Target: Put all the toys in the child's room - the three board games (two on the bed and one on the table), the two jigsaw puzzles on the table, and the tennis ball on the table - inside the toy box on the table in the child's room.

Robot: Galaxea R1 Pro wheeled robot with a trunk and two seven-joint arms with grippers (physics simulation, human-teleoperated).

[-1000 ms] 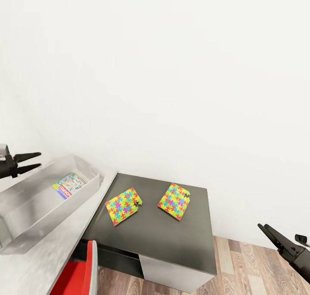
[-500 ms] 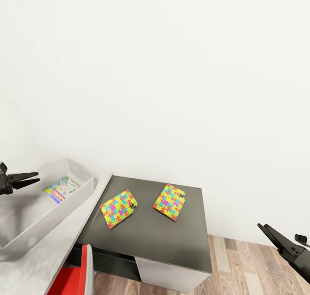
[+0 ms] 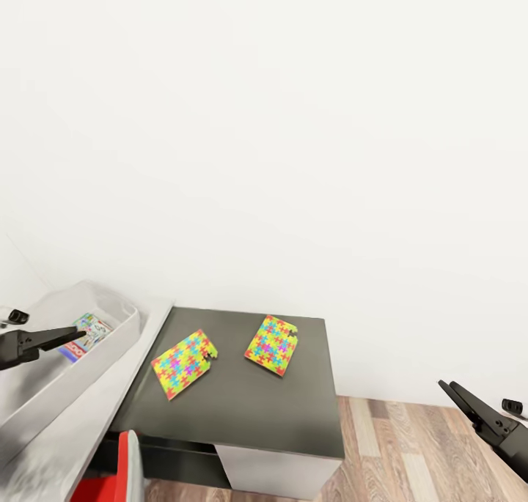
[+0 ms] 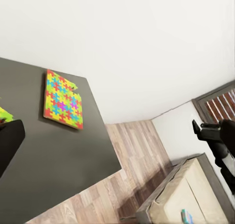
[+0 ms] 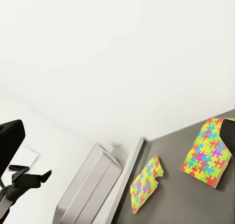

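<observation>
One board game lies flat inside the toy box, a light-coloured card box with a red strip along one end; there is lettering on that strip, but it is too small and blurred to read. No other writing can be made out anywhere.

Two jigsaw puzzles lie on the dark part of the worktop, side by side and apart from each other, neither touching the toy box. The nearer puzzle sits closest to the bin, and the farther puzzle lies beyond it toward the wall; both are thin sheets of yellow, pink, blue and green pieces, each with a notch at one corner. The right wrist view shows the same pair, nearer puzzle and farther puzzle, with the grey bin beside them.

The left fingers hang over the toy box, just above the board game, spread wide apart with nothing between them. The right fingers are held out over the wooden floor, well apart from the worktop and the puzzles; they are spread wide apart and empty.

A red chair stands tucked against the worktop's near edge, below the left fingers.
</observation>
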